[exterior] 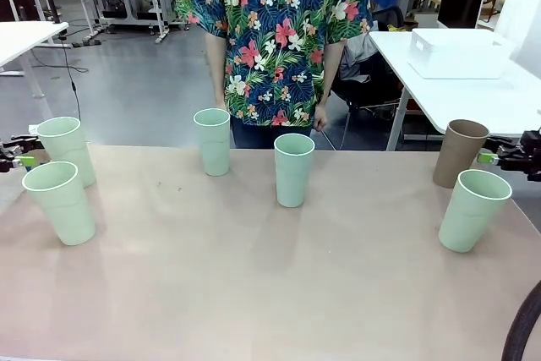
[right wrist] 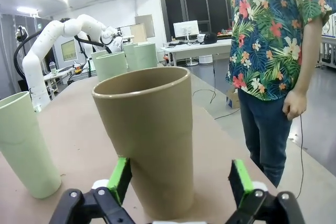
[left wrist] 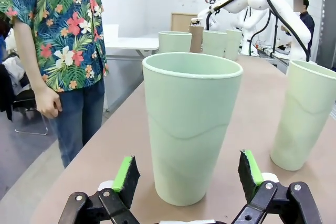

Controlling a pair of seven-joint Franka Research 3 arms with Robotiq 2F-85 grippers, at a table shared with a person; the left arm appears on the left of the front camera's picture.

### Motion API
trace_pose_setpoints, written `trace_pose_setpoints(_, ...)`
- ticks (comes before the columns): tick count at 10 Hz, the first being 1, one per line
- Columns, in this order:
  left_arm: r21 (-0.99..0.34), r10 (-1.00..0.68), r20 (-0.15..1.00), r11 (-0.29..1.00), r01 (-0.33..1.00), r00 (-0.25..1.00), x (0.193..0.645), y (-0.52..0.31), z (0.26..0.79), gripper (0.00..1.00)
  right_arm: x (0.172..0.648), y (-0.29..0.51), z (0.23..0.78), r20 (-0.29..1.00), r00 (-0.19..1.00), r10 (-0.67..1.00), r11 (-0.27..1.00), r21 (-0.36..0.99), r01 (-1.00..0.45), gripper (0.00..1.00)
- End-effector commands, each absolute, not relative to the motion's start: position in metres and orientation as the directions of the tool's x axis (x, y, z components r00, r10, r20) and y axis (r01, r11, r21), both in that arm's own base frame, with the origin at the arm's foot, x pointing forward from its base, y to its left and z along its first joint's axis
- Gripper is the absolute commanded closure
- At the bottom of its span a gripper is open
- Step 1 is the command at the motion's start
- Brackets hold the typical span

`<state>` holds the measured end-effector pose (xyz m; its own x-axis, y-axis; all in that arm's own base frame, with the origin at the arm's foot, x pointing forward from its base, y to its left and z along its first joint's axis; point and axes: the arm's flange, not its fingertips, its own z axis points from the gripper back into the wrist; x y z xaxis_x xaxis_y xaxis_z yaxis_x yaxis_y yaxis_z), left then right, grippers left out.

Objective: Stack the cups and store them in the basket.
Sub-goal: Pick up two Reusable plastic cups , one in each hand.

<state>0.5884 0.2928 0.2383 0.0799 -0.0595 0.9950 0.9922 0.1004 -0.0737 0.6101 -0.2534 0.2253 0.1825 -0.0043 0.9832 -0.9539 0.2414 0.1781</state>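
While the left gripper [left wrist: 188,174] is standing spread just short of the far-left mint cup [left wrist: 191,124], clear of its wall, the right gripper [right wrist: 180,179] is standing spread just short of the taupe cup [right wrist: 149,135]; neither is gripping yet; each should be closing centred and square to avoid tipping; the basket [exterior: 461,55] is sitting on the white table [exterior: 507,101] beyond.

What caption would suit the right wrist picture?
Open right gripper lined up with the upright brown cup on the table.

Mint-green cups [exterior: 294,170], one taupe-brown cup [exterior: 459,152]; shirt [exterior: 270,23] tropical floral on navy; tabletop [exterior: 254,293] pinkish beige.
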Motion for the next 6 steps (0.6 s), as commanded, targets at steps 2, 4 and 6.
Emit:
trace_pose_setpoints(2,-0.04,-0.03,0.999,0.135,0.99,0.044,0.582,0.275,0.24,0.0,0.611,-0.252,0.227,0.981,0.195,-0.011,0.271,0.191,-0.943,0.0)
trace_pose_setpoints(4,-0.033,-0.024,0.999,0.137,0.99,0.037,0.582,0.264,0.237,0.0,0.607,-0.255,0.227,0.981,0.191,-0.016,0.277,0.188,-0.942,0.0)
trace_pose_setpoints(6,-0.035,-0.022,0.999,0.136,0.99,0.039,0.582,0.256,0.236,0.0,0.606,-0.254,0.226,0.982,0.19,-0.015,0.28,0.187,-0.942,0.0)
